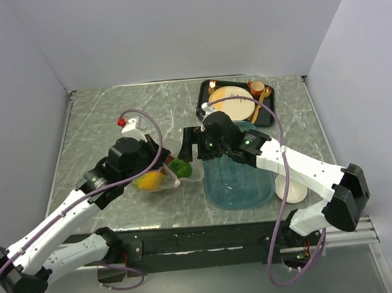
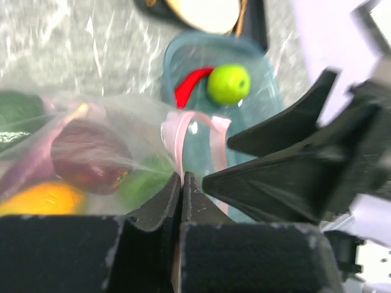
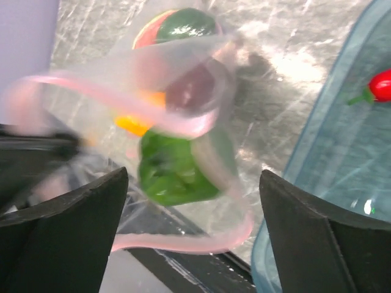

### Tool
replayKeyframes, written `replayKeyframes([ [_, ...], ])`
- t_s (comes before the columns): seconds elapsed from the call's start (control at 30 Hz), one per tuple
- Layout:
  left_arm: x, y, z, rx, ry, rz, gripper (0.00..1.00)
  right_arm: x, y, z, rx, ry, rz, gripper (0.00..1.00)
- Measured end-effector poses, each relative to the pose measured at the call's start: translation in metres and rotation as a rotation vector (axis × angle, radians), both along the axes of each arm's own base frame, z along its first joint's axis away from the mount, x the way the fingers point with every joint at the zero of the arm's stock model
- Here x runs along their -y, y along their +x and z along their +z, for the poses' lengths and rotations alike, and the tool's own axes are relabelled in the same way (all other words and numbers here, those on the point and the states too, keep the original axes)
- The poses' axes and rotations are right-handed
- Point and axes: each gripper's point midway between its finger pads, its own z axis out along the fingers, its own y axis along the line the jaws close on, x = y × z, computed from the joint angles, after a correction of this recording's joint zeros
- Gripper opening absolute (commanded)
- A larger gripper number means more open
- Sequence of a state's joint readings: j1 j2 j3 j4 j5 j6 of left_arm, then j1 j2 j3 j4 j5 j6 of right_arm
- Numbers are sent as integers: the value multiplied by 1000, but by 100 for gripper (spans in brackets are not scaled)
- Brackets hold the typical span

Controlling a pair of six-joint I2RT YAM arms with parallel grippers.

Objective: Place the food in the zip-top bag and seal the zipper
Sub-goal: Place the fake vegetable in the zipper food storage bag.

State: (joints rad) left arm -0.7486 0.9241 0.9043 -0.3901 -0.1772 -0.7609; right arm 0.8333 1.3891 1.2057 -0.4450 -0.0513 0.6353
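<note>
Bag [image 1: 159, 178] lies on the table [image 1: 92, 127], left of centre, between the two grippers and just left of the teal tray [image 1: 243, 187]. Its mouth faces right, toward the tray. The zipper [image 3: 183, 245] is unsealed: the pink strip hangs in loose loops and the mouth gapes.

Contents seen through the plastic:
- green pepper [image 3: 174, 168], nearest the mouth
- purple piece [image 3: 192, 88]
- orange piece [image 3: 137, 122]
- watermelon slice [image 3: 183, 24], at the far end

Not bagged: lime-green ball [image 2: 228, 83] and red piece [image 2: 190, 82], side by side in the teal tray.

Left gripper [image 2: 182, 182]: jaws closed, tips pressed together on the bag's mouth edge. The zipper runs down into the seam between them. Cannot tell whether the bag is lifted off the table.

Right gripper [image 3: 192, 177]: jaws wide apart, holding nothing. Its fingers [image 3: 73, 232] stand on either side of the mouth, with the pepper and a zipper loop between them. The left side of that view is blurred, so cannot tell whether either finger touches the plastic.

In the left wrist view the right gripper's black fingers enter from the right, just beside the left gripper's tips and over the teal tray's near rim.

Elsewhere: plate [image 1: 232, 103] with gold cutlery [image 1: 262, 104] on a black tray [image 1: 204, 90] at far right. White bowl [image 1: 291, 192] sits right of the teal tray, near the front edge.
</note>
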Motion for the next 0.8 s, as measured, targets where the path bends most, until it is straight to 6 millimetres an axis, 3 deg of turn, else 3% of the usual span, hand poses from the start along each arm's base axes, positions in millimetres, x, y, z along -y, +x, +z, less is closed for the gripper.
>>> replayKeyframes([
  [0.13,-5,2,22,51,-27,22,3,7,1,6,30,-11,-13,98],
  [0.3,-6,4,21,51,-23,36,2,21,6,24,87,3,-80,100],
  [0.53,-11,9,10,22,6,82,3,83,3,42,185,19,-297,100],
  [0.67,-1,12,-4,-15,27,55,1,123,14,29,179,-30,-430,100],
  [0.8,10,15,-27,-78,67,25,1,160,28,-11,89,-151,-543,100],
])
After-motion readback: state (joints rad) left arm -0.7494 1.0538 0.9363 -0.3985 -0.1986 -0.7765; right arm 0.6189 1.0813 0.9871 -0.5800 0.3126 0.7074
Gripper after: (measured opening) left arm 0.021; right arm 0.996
